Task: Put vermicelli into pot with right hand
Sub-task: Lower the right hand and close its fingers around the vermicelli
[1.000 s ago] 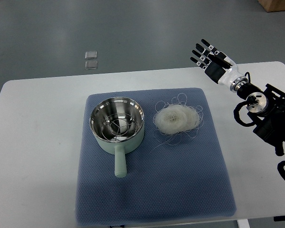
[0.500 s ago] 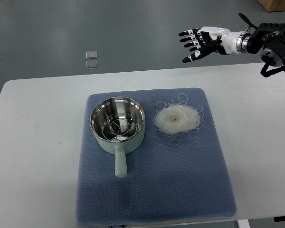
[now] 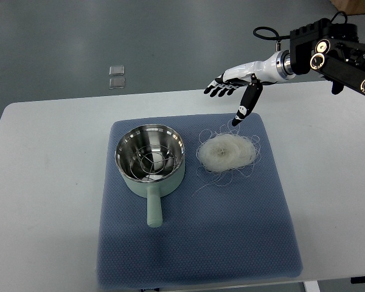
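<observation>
The right hand reaches in from the upper right, arm stretched out across the far edge of the tabletop, palm turned down. Its fingers are spread and hold nothing, and the thumb points down toward the far rim of the vermicelli without clearly touching it. The vermicelli lies as a pale round nest with loose strands curling out, on the blue mat, just right of the pot. The pot sits on the same mat, steel inside, pale green outside, its handle pointing toward the near edge. Two small clear squares lie on the grey floor beyond the tabletop.
</observation>
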